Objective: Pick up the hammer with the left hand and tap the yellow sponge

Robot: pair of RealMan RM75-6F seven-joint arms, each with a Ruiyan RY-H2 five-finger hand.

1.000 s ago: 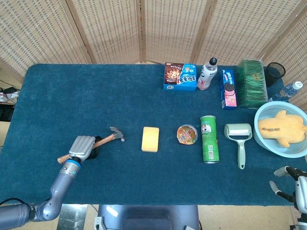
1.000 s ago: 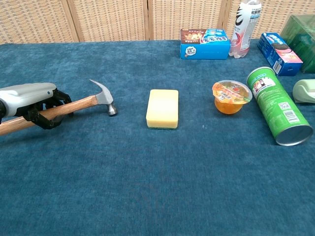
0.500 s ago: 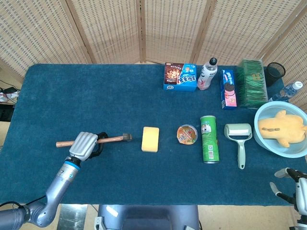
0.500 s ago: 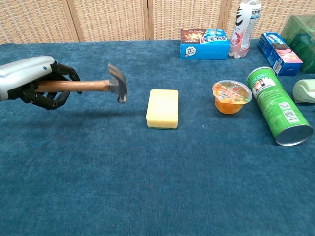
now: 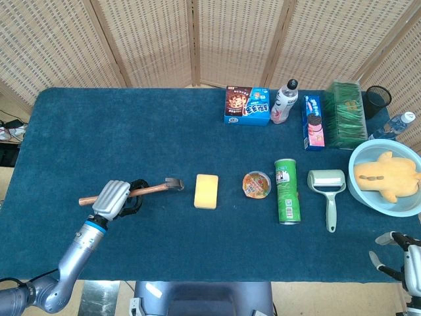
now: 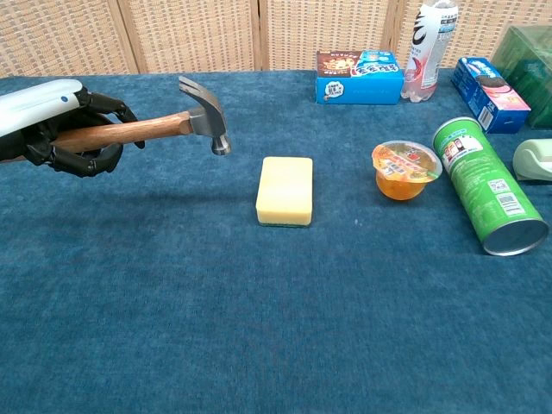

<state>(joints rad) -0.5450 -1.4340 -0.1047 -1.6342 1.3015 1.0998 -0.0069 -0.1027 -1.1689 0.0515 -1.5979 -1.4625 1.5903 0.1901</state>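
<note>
Hammer is held off the table, its wooden handle wrapped by the left hand, head raised and pointing away from the hand, probably cocked for a tap. Yellow sponge lies flat just beyond the hammer head, untouched. Right hand, well apart at the table's edge, holds nothing, fingers apart.

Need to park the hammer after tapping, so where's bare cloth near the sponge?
Bare cloth lies in front of the yellow sponge, along the table's near edge, and behind it up to the snack box. Left of it, under the hammer held by the left robot hand, is free too. Right is crowded: jelly cup, green can.
</note>
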